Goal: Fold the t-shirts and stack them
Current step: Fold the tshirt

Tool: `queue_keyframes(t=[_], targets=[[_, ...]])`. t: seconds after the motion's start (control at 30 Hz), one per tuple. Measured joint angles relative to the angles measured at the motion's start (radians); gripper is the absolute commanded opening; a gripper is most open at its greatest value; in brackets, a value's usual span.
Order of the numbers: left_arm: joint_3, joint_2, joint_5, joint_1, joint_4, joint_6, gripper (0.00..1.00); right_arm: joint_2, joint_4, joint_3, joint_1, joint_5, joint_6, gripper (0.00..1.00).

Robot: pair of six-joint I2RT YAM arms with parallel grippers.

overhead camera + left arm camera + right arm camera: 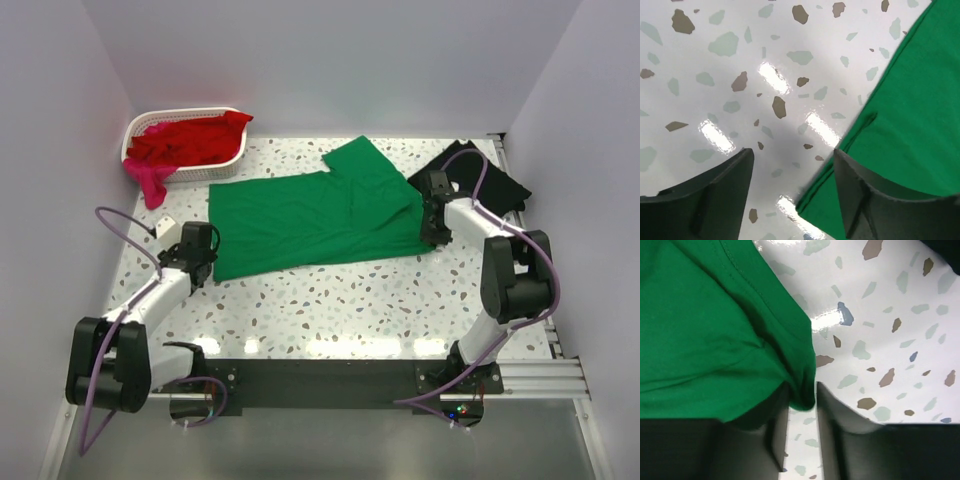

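Green t-shirt (310,215) is lying flat mid tabletop (350,300), toward the far edge. Left gripper (792,155) sits at its near-left corner, jaws wide apart, holding nothing. Right gripper (802,396) is at the right hem, jaws only slightly parted, cloth between the fingertips.

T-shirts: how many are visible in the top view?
4. A green t-shirt lies spread mid-table, a black t-shirt sits at the far right, a red t-shirt fills the basket, and a pink t-shirt hangs over its rim. More may be hidden inside.
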Motion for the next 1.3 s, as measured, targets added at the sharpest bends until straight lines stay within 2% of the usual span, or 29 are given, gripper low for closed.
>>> queue_keyframes(t=[0.03, 0.07, 0.13, 0.37, 0.47, 0.67, 0.8, 1.0, 1.17, 1.3], targets=[[0.000, -0.004, -0.010, 0.002, -0.008, -0.002, 0.81, -0.001, -0.005, 0.000, -0.001, 0.004, -0.003, 0.51], [0.000, -0.010, -0.016, 0.003, -0.016, -0.002, 0.90, -0.005, -0.010, 0.000, -0.001, 0.008, -0.002, 0.56], [0.000, -0.022, -0.026, 0.005, -0.024, 0.003, 0.95, -0.023, -0.019, 0.000, -0.002, 0.008, -0.012, 0.64], [0.000, -0.077, -0.046, -0.039, 0.011, 0.061, 0.95, -0.172, 0.005, 0.000, 0.012, -0.040, -0.026, 0.70], [0.000, -0.079, -0.038, -0.089, 0.082, 0.105, 0.86, -0.204, 0.058, 0.000, 0.024, -0.134, -0.032, 0.70], [0.022, 0.031, -0.019, -0.105, 0.203, 0.167, 0.79, -0.140, 0.132, 0.043, 0.091, -0.290, -0.050, 0.67], [0.038, 0.108, 0.011, -0.105, 0.248, 0.187, 0.78, -0.036, 0.162, 0.119, 0.146, -0.346, -0.060, 0.64], [0.037, 0.131, 0.077, -0.105, 0.337, 0.190, 0.76, 0.088, 0.216, 0.208, 0.203, -0.448, -0.058, 0.54], [0.037, 0.181, 0.129, -0.105, 0.410, 0.189, 0.76, 0.186, 0.243, 0.292, 0.221, -0.477, -0.053, 0.45], [0.037, 0.216, 0.162, -0.105, 0.420, 0.188, 0.76, 0.266, 0.256, 0.354, 0.225, -0.472, -0.050, 0.42]])
